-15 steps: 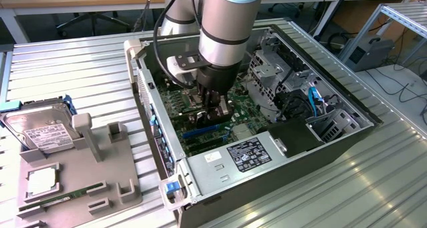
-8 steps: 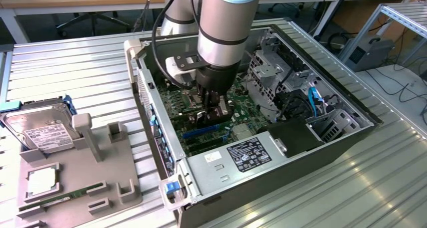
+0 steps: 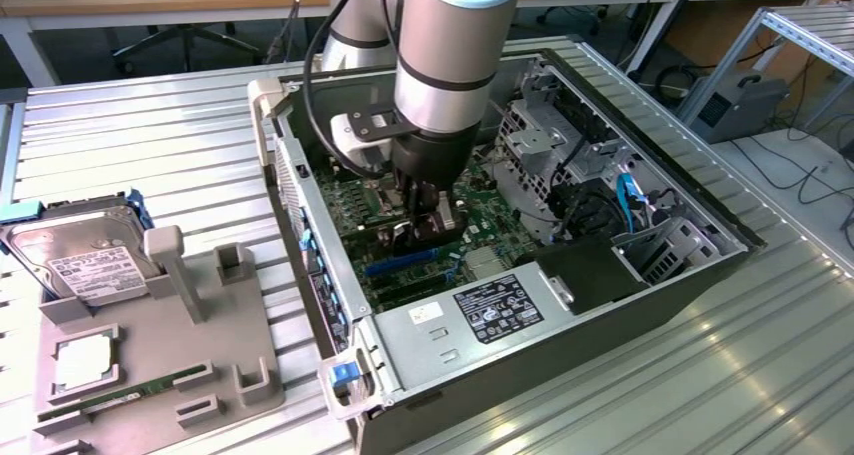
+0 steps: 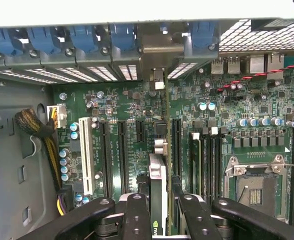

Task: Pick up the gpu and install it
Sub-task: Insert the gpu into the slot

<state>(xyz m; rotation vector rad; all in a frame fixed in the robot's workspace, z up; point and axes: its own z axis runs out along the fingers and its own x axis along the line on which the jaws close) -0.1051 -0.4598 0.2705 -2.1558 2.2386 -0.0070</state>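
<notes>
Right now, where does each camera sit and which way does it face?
Exterior view: off the arm, high and to one side of the open computer case, looking down into it; the arm and gripper show, reaching inside.
Wrist view: on the wrist, looking along the fingers onto the motherboard; both fingers show, closed on the gpu, which is seen edge-on.
Shared: the gripper, the gpu and the motherboard.
</notes>
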